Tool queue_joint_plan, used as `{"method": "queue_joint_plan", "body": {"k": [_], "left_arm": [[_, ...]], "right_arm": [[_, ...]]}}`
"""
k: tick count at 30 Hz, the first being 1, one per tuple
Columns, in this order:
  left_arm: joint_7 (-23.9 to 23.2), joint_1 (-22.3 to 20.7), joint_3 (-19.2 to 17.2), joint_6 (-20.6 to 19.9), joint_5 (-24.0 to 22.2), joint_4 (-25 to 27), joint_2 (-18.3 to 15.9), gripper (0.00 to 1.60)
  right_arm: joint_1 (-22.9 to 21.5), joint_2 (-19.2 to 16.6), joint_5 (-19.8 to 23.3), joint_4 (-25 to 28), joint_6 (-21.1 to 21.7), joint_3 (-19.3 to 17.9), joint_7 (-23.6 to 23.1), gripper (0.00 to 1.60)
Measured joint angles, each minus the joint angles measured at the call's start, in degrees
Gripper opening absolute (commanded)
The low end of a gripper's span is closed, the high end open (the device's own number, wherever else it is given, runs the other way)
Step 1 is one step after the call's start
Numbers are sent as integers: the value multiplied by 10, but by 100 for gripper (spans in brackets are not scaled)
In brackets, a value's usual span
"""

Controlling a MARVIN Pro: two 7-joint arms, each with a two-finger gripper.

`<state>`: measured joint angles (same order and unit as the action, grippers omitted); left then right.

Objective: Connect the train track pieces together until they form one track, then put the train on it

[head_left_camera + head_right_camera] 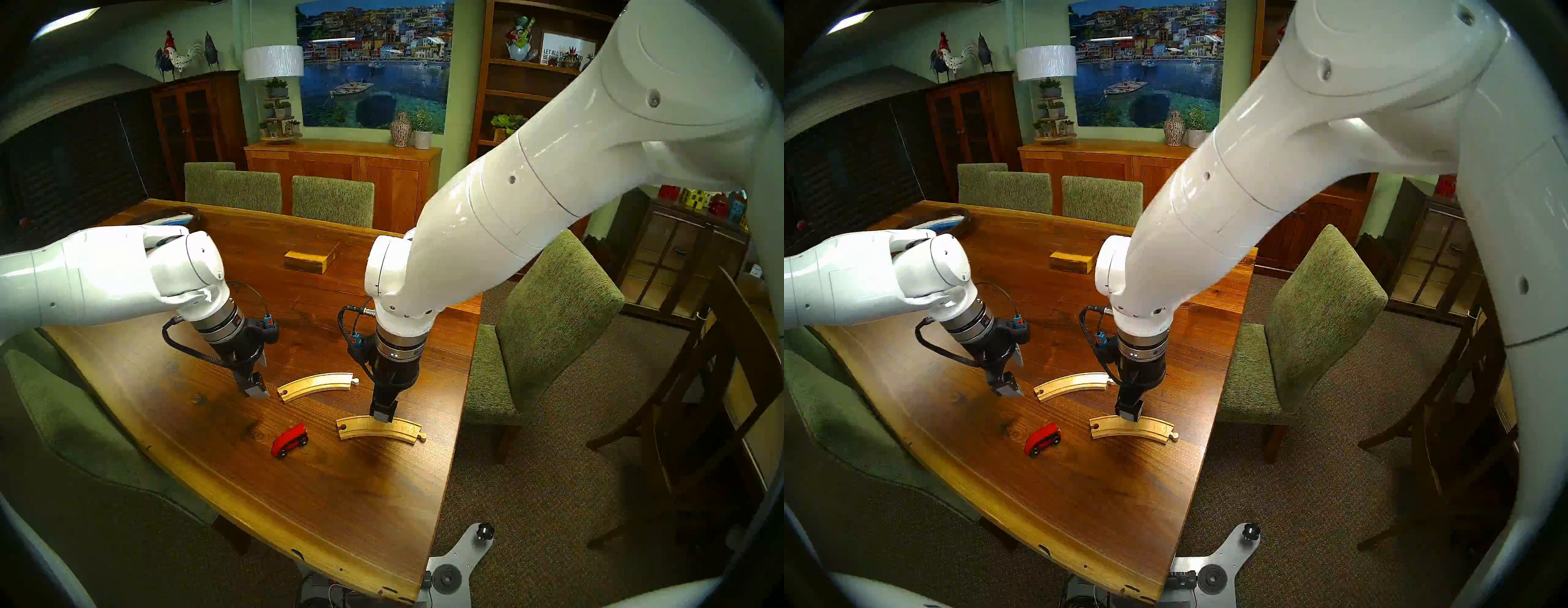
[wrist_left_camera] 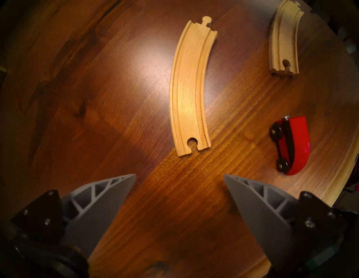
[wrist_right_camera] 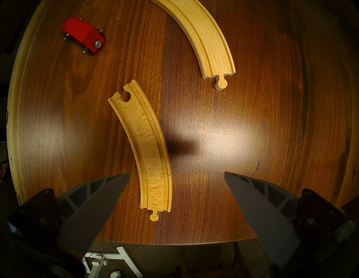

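Two curved pale wooden track pieces lie apart on the table (image 1: 322, 509), unjoined. The far piece (image 1: 317, 385) (image 2: 191, 87) has its peg pointing right and its hole at the left. The near piece (image 1: 379, 429) (image 3: 147, 151) lies close to the table's right edge. A small red train (image 1: 290, 439) (image 3: 83, 36) stands on its wheels left of the near piece. My left gripper (image 1: 259, 373) (image 2: 179, 177) hangs open, empty, just left of the far piece's hole end. My right gripper (image 1: 384, 409) (image 3: 176, 174) hovers open and empty over the near piece's middle.
A yellowish wooden box (image 1: 312, 257) sits farther back on the table, and a dark round tray (image 1: 169, 216) lies at the far left corner. Green chairs (image 1: 551, 322) stand along the right, left and far sides. The table's right edge (image 3: 174, 243) runs just past the near piece's peg.
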<state>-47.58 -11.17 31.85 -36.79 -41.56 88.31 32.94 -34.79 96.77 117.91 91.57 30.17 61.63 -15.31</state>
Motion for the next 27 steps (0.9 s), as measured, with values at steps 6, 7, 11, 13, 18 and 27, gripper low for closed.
{"method": "queue_joint_plan", "body": {"k": [6, 7, 11, 13, 18, 27], "left_arm": [[-12, 9, -11, -1, -16, -34, 42, 160], [-13, 10, -12, -1, -17, -37, 45, 160], [-13, 19, -18, 2, -25, -51, 63, 160], [-7, 24, -20, 2, -28, -52, 67, 160], [26, 45, -24, 0, -36, -55, 78, 160], [71, 71, -24, -12, -41, -58, 92, 160]], "right_arm": [[0, 0, 0, 0, 0, 0, 0, 160], [0, 0, 0, 0, 0, 0, 0, 160], [0, 0, 0, 0, 0, 0, 0, 160], [0, 0, 0, 0, 0, 0, 0, 160], [0, 0, 0, 0, 0, 0, 0, 160], [0, 0, 0, 0, 0, 0, 0, 160]]}}
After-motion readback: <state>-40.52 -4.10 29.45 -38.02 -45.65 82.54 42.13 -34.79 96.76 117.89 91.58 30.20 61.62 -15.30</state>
